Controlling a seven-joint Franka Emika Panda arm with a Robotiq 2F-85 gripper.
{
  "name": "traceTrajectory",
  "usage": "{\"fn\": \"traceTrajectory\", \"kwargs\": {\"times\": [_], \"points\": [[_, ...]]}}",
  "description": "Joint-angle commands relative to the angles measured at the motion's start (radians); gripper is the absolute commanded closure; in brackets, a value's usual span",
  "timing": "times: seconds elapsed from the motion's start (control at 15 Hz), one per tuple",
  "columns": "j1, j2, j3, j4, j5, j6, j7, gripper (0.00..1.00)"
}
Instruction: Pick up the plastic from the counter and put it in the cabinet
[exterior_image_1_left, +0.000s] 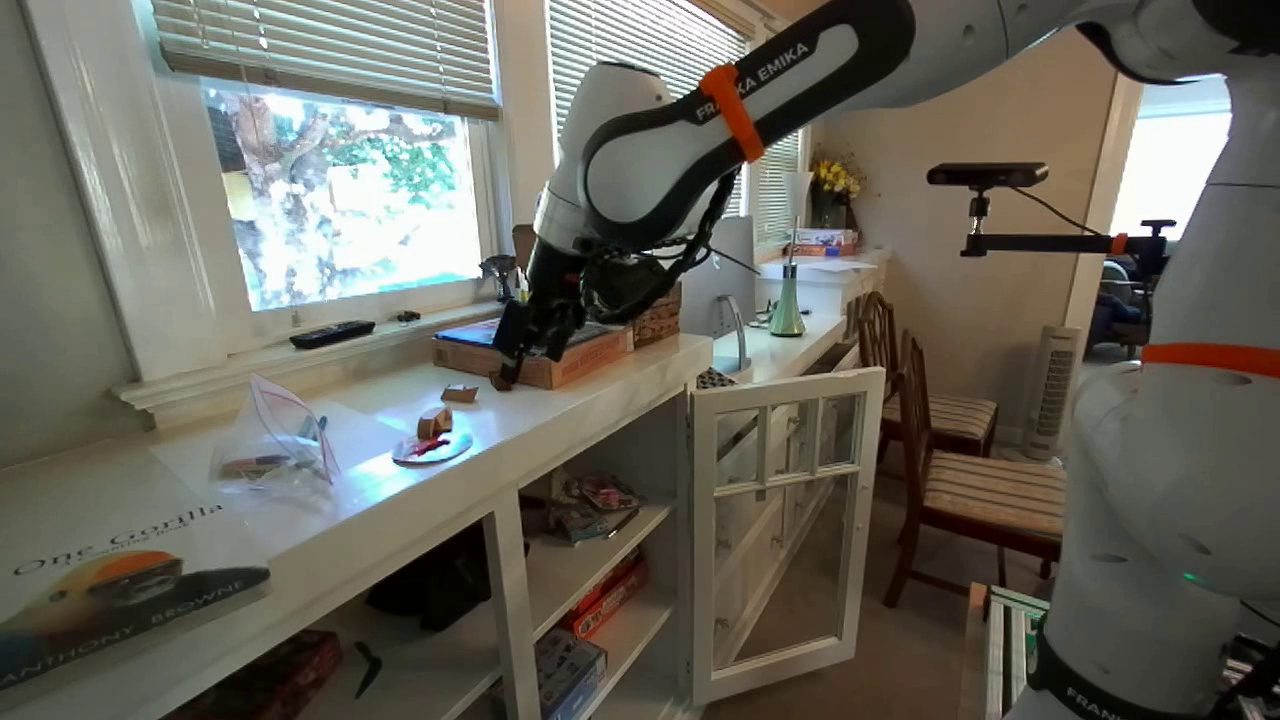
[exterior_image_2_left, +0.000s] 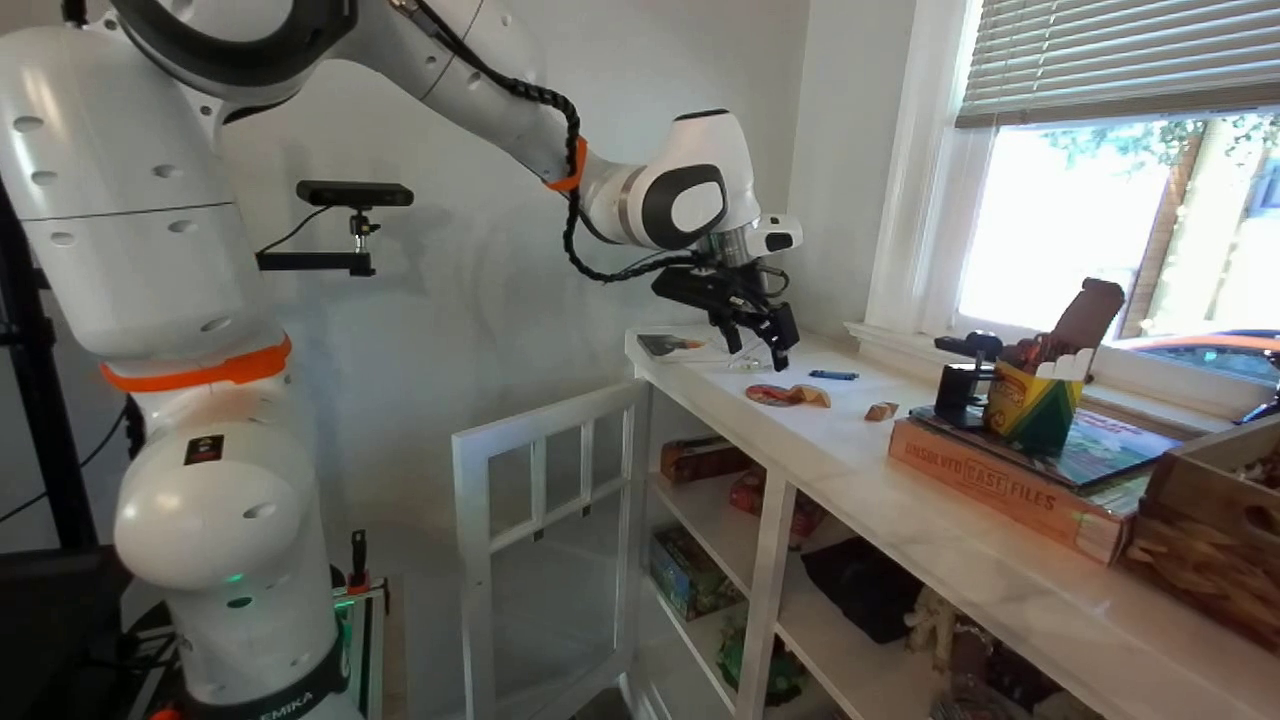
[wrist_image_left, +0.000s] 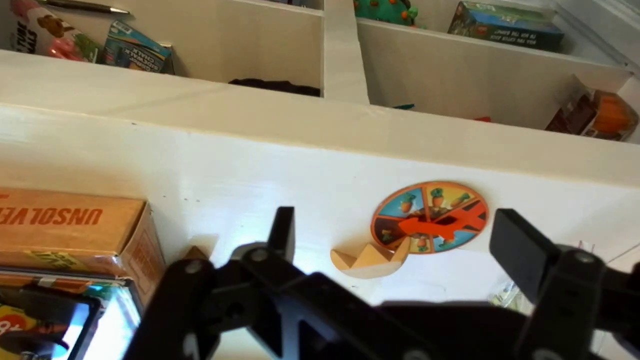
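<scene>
Indoors, white counter (exterior_image_1_left: 575, 408), blinds (exterior_image_1_left: 330, 45), 2 wooden chairs (exterior_image_1_left: 985, 492)

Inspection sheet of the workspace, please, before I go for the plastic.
Surface: counter white, a few dark specks.
Plastic: clear, creased, on the counter, not yet stowed.
Cabinet: doors open, boxes inside.
Clutter: disc, cardboard scraps, book and case-files box on the counter.
Gripper: open, holding nothing, over the counter.
Cables: black cable along the arm.
Surroundings: window behind the counter, chairs nearby.
</scene>
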Motion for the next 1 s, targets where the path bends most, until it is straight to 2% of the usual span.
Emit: {"fn": "traceTrajectory", "kwargs": {"times": [0.0,0.33,0.93], "points": [[-0.006,0.083,0.029,0.069,-0.041,0.041,0.059,0.0],[0.018,0.181,0.045,0.154,-0.003,0.085,-0.003,0.0],[0.047,0.334,0.077,0.304,-0.026,0.17,0.01,0.0]]}}
